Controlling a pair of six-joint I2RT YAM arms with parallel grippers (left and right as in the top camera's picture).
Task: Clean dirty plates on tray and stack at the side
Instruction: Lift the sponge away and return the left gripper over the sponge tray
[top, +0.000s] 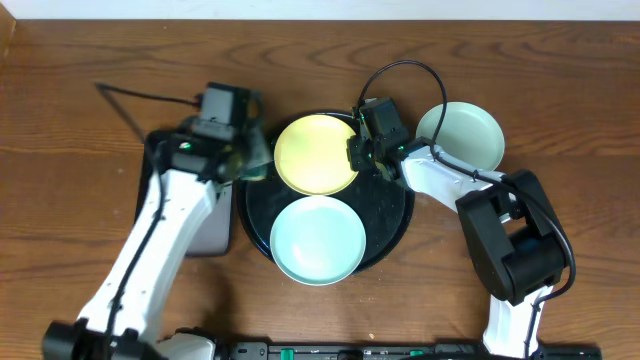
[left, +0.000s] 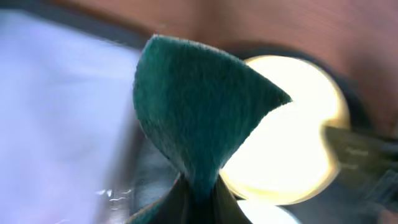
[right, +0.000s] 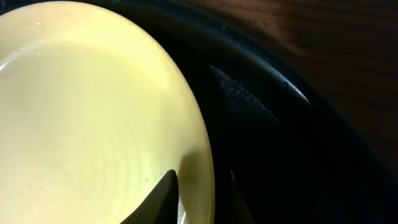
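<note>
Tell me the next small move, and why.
Probably move the left gripper left, carrying its green sponge away from the yellow plate. The sponge hangs pinched at that plate's left edge, while the jaws of the right gripper straddle the opposite rim, seemingly placed to grip it.

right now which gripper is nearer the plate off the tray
Right. The right gripper is at the yellow plate's right rim, left of the off-tray plate; the left gripper, holding the green sponge, is at the yellow plate's left edge.
</note>
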